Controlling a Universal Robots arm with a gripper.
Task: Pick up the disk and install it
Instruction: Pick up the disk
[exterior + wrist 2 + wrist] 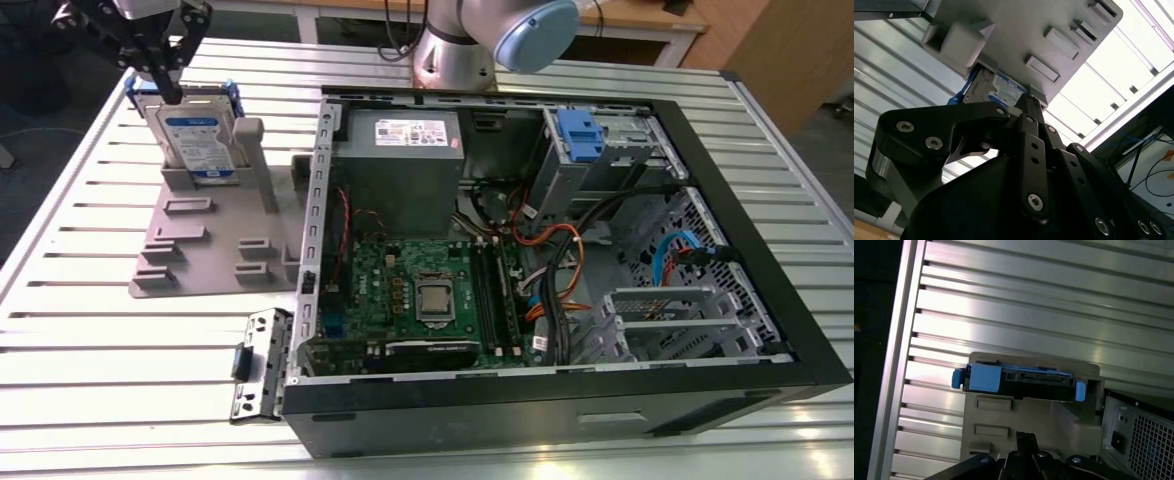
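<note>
The disk (pixel 198 140) stands on its edge in a slot of the grey stand (pixel 200 250). The stand sits on the slatted worktop (pixel 120 400), to the exterior view's left of the open case (pixel 787 300). The disk is not yet lifted: its lower end is down in the stand, and its labelled face shows above it.

The pincer (pixel 170 92) hangs right over the disk's upper edge. I can't tell whether the tip touches the edge or stops just short. The fingers look pressed together with nothing between them. In the first wrist view the disk's top edge (pixel 1019 382) lies bare from end to end, with the blue rail (pixel 983 377) wrapped round its corners and no finger on it. In the second wrist view the pincer (pixel 1026 100) points its tip at the labelled face (pixel 1004 90).

I'd judge the disk stiff and fairly heavy for its size. It looks like a metal slab that won't flex, and one that would take a knock or a drop badly. Its flat faces look smooth, so a light squeeze might let it slide. The sound place to hold it seems to be across the two broad faces near the free upper edge, about midway along so it hangs level. The plastic rail looks thinner and more likely to give, so it seems the worse place to take hold.
</note>
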